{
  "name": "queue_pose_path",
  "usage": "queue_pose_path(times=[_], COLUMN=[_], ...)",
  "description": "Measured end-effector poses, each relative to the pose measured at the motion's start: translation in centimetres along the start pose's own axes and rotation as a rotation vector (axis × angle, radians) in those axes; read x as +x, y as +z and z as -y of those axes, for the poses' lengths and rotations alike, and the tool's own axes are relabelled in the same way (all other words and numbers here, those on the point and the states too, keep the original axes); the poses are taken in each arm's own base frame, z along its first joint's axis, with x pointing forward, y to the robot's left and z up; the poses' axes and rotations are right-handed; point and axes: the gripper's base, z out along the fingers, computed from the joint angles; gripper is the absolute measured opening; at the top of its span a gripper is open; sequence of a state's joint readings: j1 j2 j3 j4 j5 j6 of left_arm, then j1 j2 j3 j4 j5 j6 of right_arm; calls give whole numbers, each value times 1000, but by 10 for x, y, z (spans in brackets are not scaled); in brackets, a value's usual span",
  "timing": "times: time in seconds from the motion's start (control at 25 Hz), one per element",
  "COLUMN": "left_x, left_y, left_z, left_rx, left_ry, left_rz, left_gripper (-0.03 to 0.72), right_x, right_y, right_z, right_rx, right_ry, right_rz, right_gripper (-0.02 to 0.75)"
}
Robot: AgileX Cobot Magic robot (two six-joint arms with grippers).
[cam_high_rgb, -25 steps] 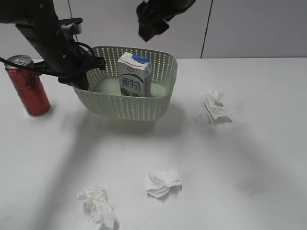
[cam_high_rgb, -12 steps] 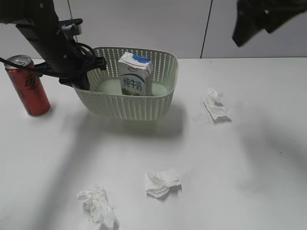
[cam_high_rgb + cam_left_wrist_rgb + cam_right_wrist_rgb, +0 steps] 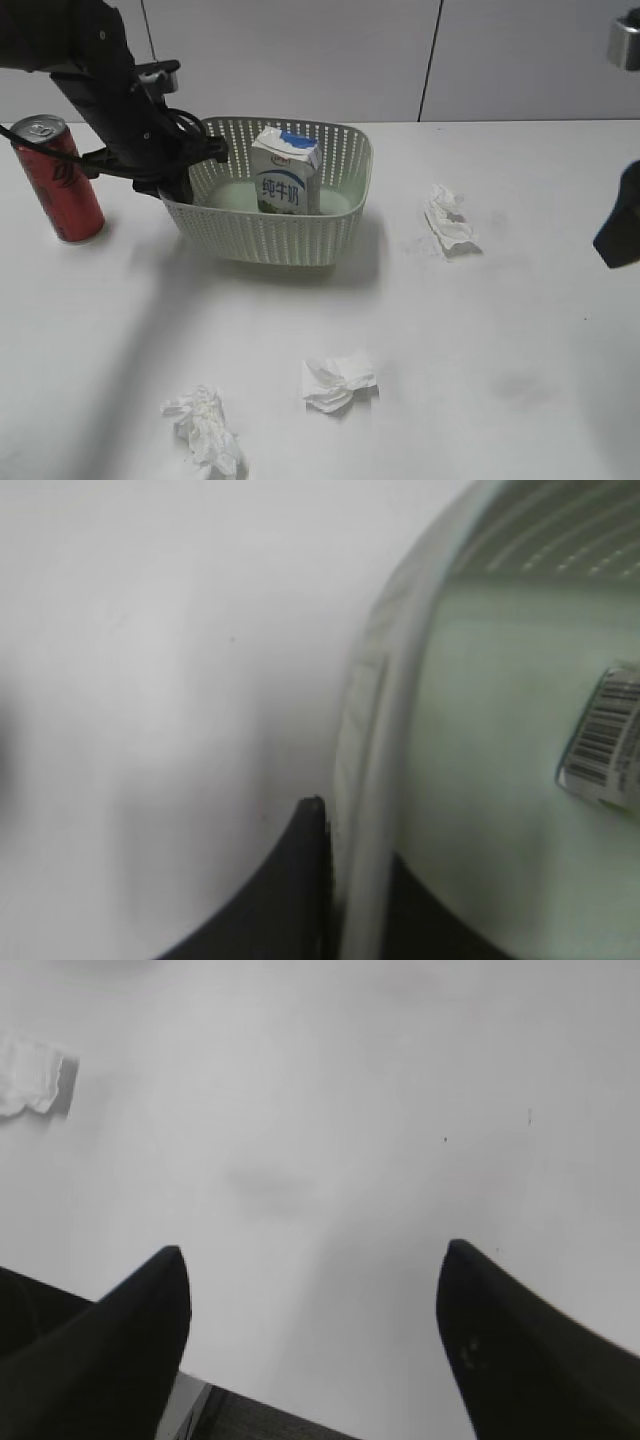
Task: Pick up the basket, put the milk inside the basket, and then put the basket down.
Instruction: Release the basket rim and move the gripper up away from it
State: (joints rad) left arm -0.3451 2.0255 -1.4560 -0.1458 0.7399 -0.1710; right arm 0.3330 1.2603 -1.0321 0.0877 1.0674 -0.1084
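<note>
Green basket [image 3: 275, 225]: shifted slightly right, left hand [image 3: 178, 172] clamping its rim.
Milk [image 3: 286, 172]: upright inside.
Right hand [image 3: 312, 1290]: had withdrawn, spread wide.

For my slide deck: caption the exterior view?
Left gripper grips the basket rim, milk standing inside.
</note>
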Motion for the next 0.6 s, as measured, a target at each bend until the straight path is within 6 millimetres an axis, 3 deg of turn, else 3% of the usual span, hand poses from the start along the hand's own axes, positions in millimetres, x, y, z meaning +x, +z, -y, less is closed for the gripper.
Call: queue_pose_path(times=[0.2, 0.44, 0.52, 0.6], left_x=[4, 5, 6, 6], left_y=[18, 27, 27, 27], left_z=[-3, -3, -2, -1], left_rx=[-9, 3, 12, 20], left_ry=[-9, -31, -43, -53], left_rz=[-41, -52, -53, -55], left_gripper=[6, 29, 84, 197], right_x=[40, 58, 59, 60], right_y=[-14, -35, -38, -39], right_z=[-5, -8, -9, -9], right_rx=[-15, -15, -15, -16], right_ry=[25, 36, 36, 36], right_rz=[56, 151, 166, 168], right_gripper=[580, 580, 580, 580])
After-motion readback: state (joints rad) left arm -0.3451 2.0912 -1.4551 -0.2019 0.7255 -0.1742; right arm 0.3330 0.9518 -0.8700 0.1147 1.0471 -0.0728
